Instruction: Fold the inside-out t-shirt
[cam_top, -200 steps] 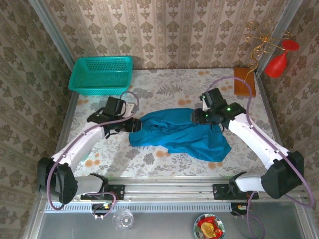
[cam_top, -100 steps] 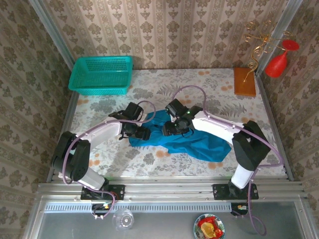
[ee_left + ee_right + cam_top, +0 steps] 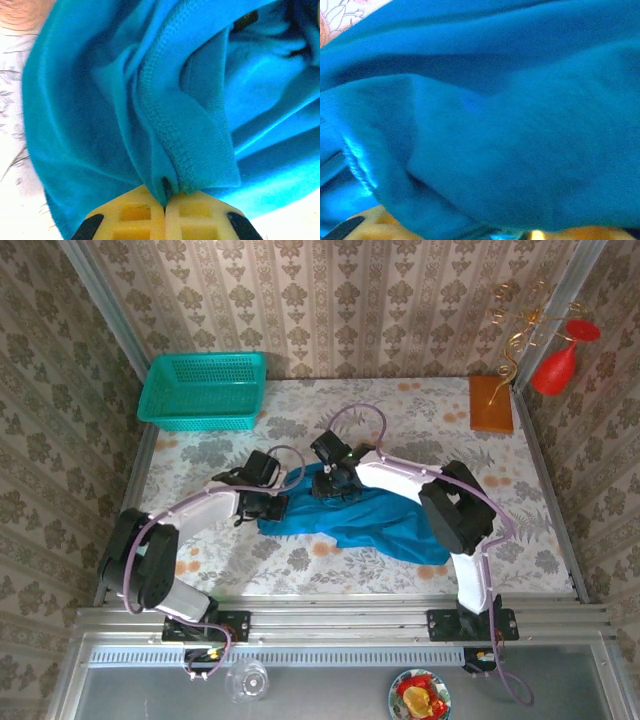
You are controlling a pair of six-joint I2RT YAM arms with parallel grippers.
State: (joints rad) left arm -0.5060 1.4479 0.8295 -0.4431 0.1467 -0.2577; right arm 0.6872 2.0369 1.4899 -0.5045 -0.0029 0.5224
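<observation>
Your left pincer is clenched on a stitched hem at the left end of the crumpled teal-blue cloth t-shirt, whose bulk trails rightward across the floral counter; your right pincer, just beside, is buried in cloth, its grip impossible to tell.

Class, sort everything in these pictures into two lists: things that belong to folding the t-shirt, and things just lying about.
Belongs to the job:
t-shirt
left gripper, shut on a stitched edge of it
right gripper, at the cloth

Just lying about:
mesh basket
brown board
red goblet
clear glass
dish of food
</observation>
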